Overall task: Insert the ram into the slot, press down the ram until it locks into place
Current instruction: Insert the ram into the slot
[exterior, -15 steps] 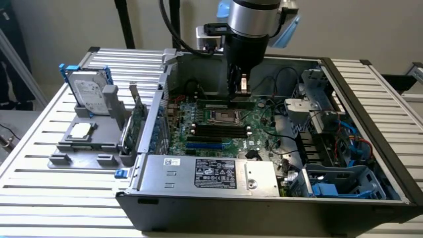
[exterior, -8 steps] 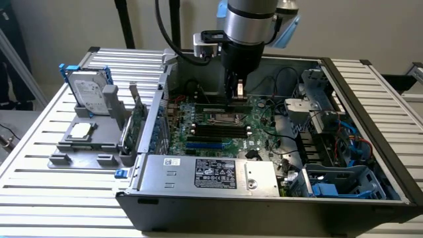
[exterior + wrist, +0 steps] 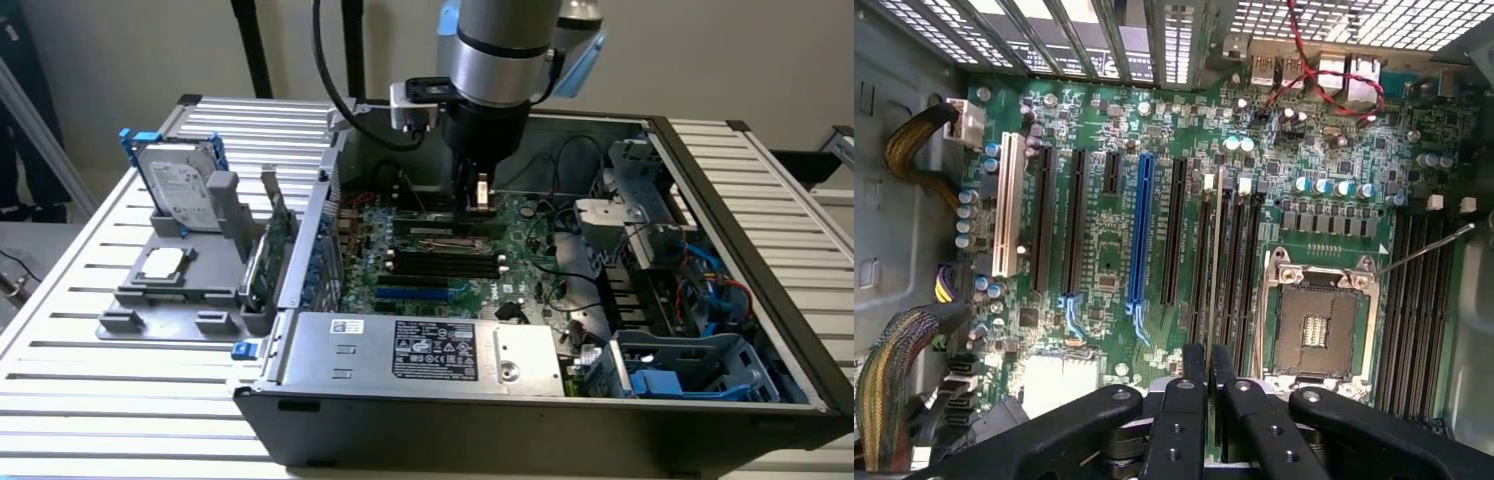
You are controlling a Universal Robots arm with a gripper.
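Observation:
My gripper [image 3: 477,200] hangs inside the open computer case over the motherboard [image 3: 521,225]. It is shut on the ram [image 3: 1213,260], which shows edge-on in the wrist view as a thin pale strip running away from the black fingers [image 3: 1184,410]. The ram lines up lengthwise with a bank of parallel black slots [image 3: 1226,265] beside the CPU socket. In the exterior view these slots [image 3: 441,262] lie just in front of and below the gripper. Whether the ram's lower edge touches a slot cannot be told.
The square metal CPU socket [image 3: 1319,320] sits beside the slots, with more black slots [image 3: 1419,300] past it. A blue slot [image 3: 1144,230] and a white slot [image 3: 1007,205] lie on the other side. Cable bundles [image 3: 894,370] line the case wall. Outside the case, a grey fixture [image 3: 160,290] holds a hard drive [image 3: 187,195] and an upright green card [image 3: 276,250].

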